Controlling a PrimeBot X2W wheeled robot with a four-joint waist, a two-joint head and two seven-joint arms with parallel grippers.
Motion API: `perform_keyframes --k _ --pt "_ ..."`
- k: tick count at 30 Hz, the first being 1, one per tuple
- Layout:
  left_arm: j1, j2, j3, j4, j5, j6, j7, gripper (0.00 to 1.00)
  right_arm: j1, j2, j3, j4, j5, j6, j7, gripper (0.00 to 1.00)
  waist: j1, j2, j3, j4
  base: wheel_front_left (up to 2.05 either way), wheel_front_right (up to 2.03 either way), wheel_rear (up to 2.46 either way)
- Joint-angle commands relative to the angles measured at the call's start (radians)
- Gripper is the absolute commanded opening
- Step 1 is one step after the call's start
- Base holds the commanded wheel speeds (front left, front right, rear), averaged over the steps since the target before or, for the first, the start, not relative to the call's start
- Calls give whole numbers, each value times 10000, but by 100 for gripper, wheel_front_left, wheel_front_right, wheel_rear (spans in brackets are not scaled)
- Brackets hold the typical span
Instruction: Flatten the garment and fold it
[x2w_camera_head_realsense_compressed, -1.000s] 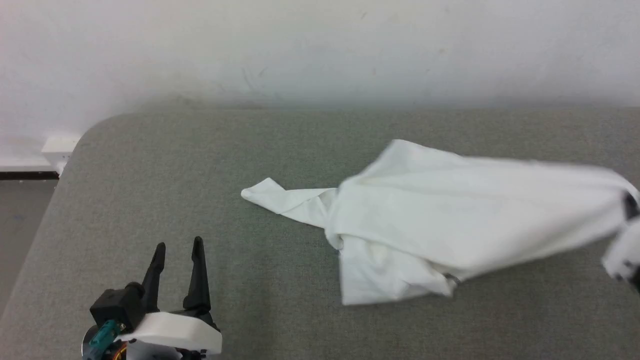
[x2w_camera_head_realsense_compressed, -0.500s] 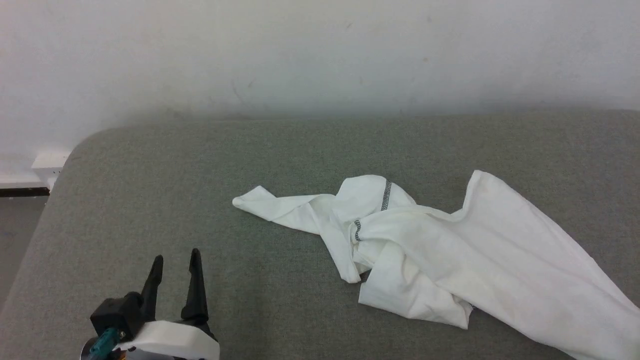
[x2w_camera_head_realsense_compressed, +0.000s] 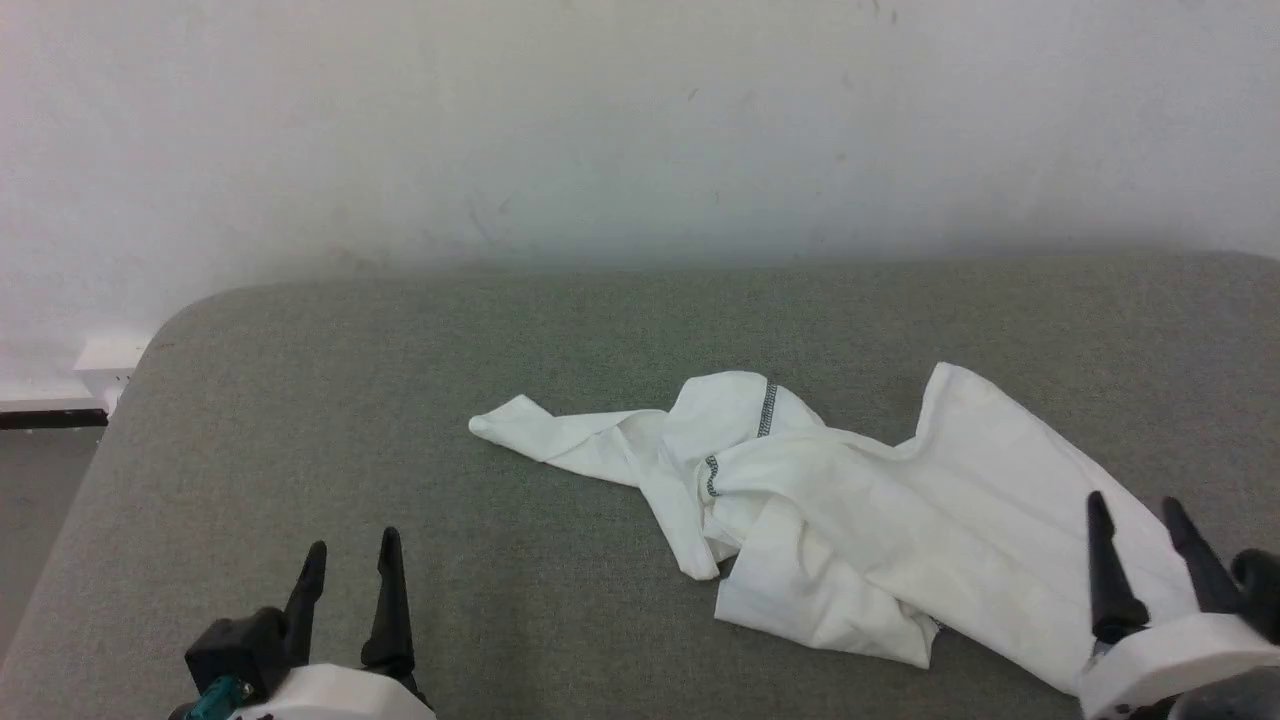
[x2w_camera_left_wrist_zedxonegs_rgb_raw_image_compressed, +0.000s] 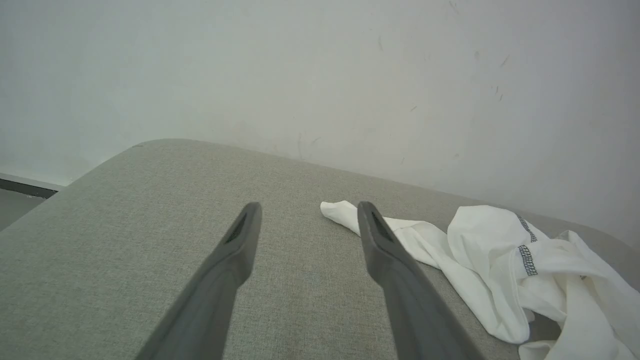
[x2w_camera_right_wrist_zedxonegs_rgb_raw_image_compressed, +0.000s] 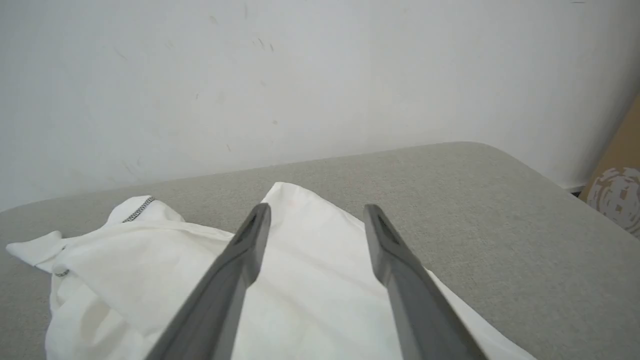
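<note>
The thin white long-sleeved shirt with grey stitched seams (x2w_camera_head_realsense_compressed: 900, 520) has just dropped out of the right gripper (x2w_camera_head_realsense_compressed: 1132, 500), whose two dark fingers now stand apart and empty over the near right part of the grey-green fabric-covered surface (x2w_camera_head_realsense_compressed: 400, 400). The shirt lies crumpled on that surface's right half, one sleeve (x2w_camera_head_realsense_compressed: 560, 435) trailing towards its middle (the body bunched over itself). The left gripper (x2w_camera_head_realsense_compressed: 354, 540), fingers spread and empty, hovers over the surface's near left corner. Flattening, I judge, has barely begun.
</note>
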Motion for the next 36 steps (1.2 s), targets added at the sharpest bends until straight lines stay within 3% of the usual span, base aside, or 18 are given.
perform_keyframes --k 1,8,14,18,27,36 --pt "134 62 -1 3 -68 63 27 100 141 13 244 -150 -68 -7 -75 100 1 -1 7 -11 0 0 0" --pt "184 107 0 -2 -95 178 102 100 693 14 1995 -1088 -462 -7 -57 100 1 -1 56 -37 0 0 0" --pt "-473 150 -360 193 59 130 553 100 1008 14 2288 -1707 -570 -7 182 100 1 -1 247 -76 0 0 0" --pt "-1759 -99 -1033 800 158 -187 1189 100 999 14 2353 -1900 -577 -7 304 100 1 -1 516 -189 0 0 0" --pt "-5290 -505 -2427 3809 395 -1190 2903 100 421 14 2576 -2044 -582 -7 345 100 1 -1 1466 -952 0 0 0" --pt "-7338 -563 -3281 7102 507 -1679 4885 100 52 14 2608 -1725 -286 -7 129 100 1 -1 2170 -1665 0 0 0"
